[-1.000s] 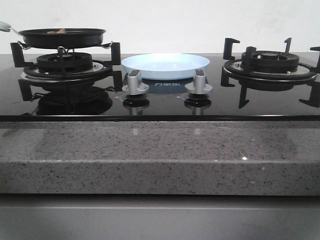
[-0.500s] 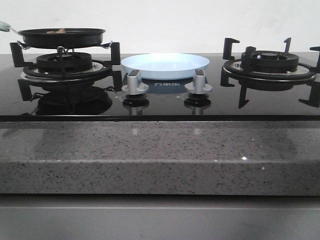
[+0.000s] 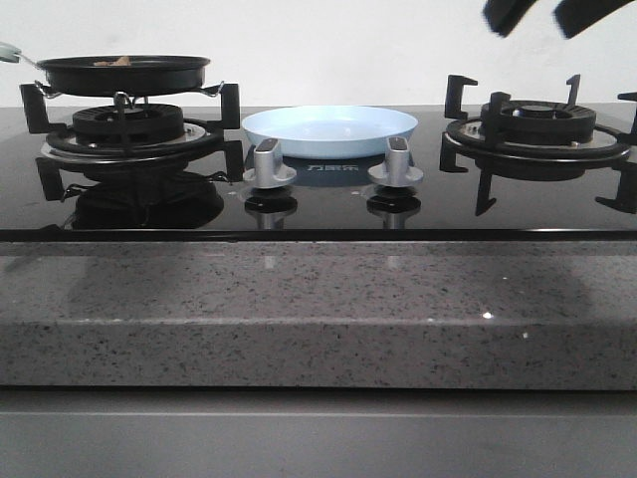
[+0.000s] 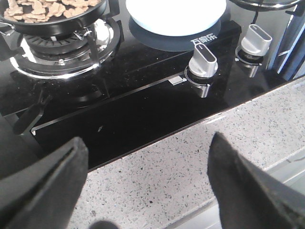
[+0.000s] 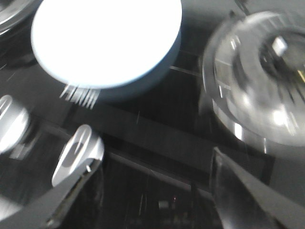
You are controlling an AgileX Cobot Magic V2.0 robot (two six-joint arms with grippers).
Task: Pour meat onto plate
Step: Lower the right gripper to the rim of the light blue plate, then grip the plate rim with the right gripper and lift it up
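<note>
A: What do you see, biggest thing first?

B: You see the black stove (image 3: 328,204) set in a gray counter (image 3: 318,309). Your right gripper (image 3: 542,15) hangs high above the right burner (image 3: 537,124), and its two fingers stand apart with nothing between them. In the right wrist view the picture is blurry.

A: And your left gripper (image 4: 143,191)?

B: It is wide open too, holding nothing. It hangs over the counter edge, on the near side of the stove.

A: Where is the pan (image 3: 123,72)?

B: It sits on the left burner (image 3: 127,127), far off to the left of your right gripper and just past your left one.

A: And the plate (image 3: 329,129)?

B: It rests on the stove between the two burners, behind the two silver knobs (image 3: 269,164), below and to the left of your right gripper.

A: The meat (image 4: 50,8)?

B: It lies in the pan, many small brown bits. The plate has none on it.
</note>
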